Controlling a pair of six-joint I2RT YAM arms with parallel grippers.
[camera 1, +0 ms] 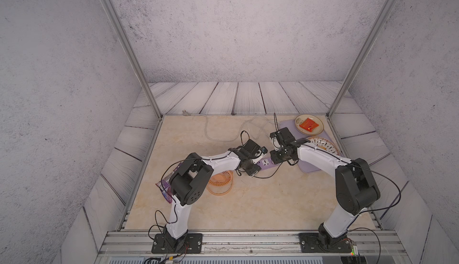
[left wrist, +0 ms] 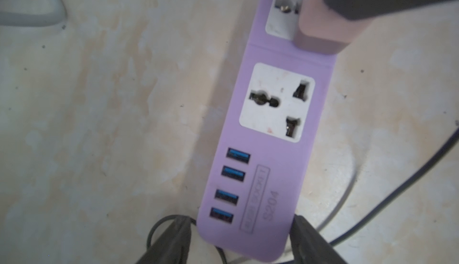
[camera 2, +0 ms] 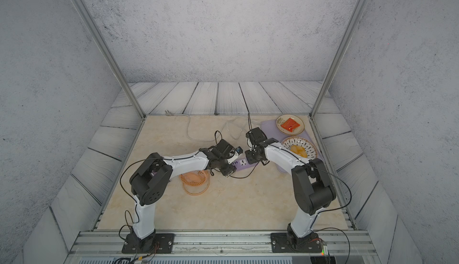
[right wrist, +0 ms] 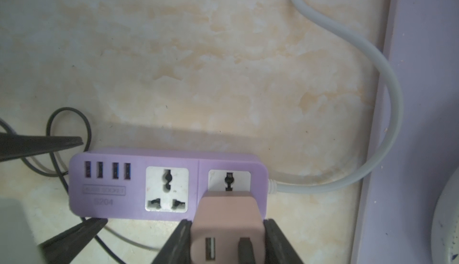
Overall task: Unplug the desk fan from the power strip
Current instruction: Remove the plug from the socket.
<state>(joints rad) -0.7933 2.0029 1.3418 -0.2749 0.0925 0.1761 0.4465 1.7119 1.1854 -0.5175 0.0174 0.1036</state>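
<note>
The lavender power strip (camera 1: 267, 163) (camera 2: 242, 163) lies mid-table between both arms. My left gripper (left wrist: 239, 240) is open astride its USB end (left wrist: 268, 176); one finger (left wrist: 173, 238) stands clear of the side. The right gripper (right wrist: 227, 240) is shut on the pinkish plug cube (right wrist: 227, 215), which stands over the socket nearest the grey cord; its pins are hidden. A thin black cable (camera 1: 270, 174) runs from there toward the orange desk fan (camera 1: 221, 180) (camera 2: 195, 179), lying flat beside my left forearm.
A pale-purple tray (camera 1: 310, 169) lies right of the strip under a plate with a red packet (camera 1: 309, 124) and a slatted dish (camera 1: 323, 146). The strip's whitish cord (camera 1: 218, 138) loops toward the back. A purple bag (camera 1: 165, 188) sits under my left elbow.
</note>
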